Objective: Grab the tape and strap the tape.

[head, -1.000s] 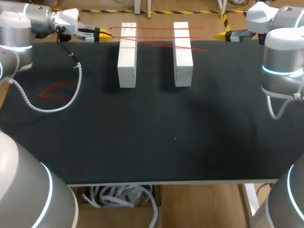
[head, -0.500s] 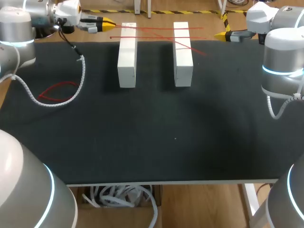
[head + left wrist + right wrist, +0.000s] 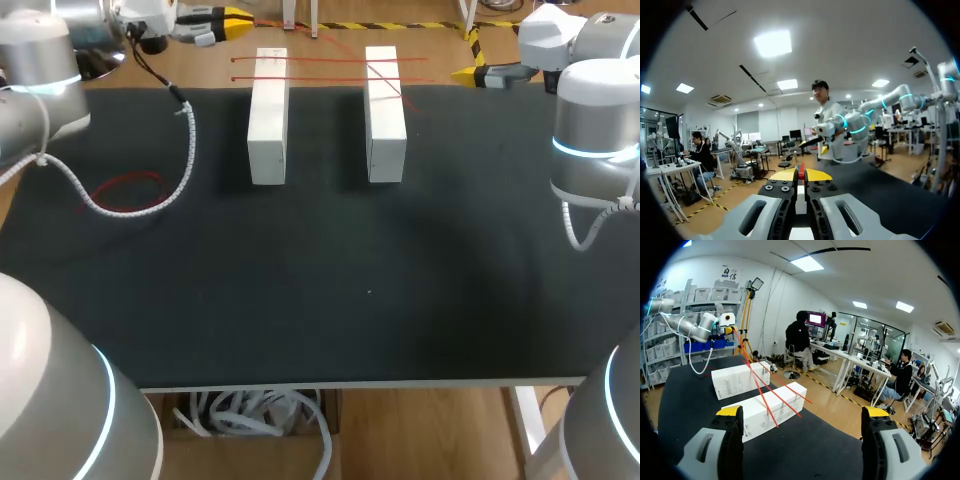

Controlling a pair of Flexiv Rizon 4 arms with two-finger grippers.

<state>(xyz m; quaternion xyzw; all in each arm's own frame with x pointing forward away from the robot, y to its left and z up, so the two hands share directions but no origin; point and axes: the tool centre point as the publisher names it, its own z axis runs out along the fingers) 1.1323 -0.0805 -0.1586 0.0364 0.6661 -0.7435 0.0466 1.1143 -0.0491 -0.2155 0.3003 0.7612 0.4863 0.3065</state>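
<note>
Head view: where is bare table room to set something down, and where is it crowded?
Bare: all the table in front of the two white blocks; also right of them. Crowded: red tape over the blocks' far ends, a tape loop and cable at left.

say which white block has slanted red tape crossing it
The white block nearer my right arm; the other block carries only straight red tape.

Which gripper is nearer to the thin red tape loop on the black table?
Left. The left gripper hangs beyond the black table's far edge, on the same side as the thin red tape loop; the right gripper is at the opposite far corner.
</note>
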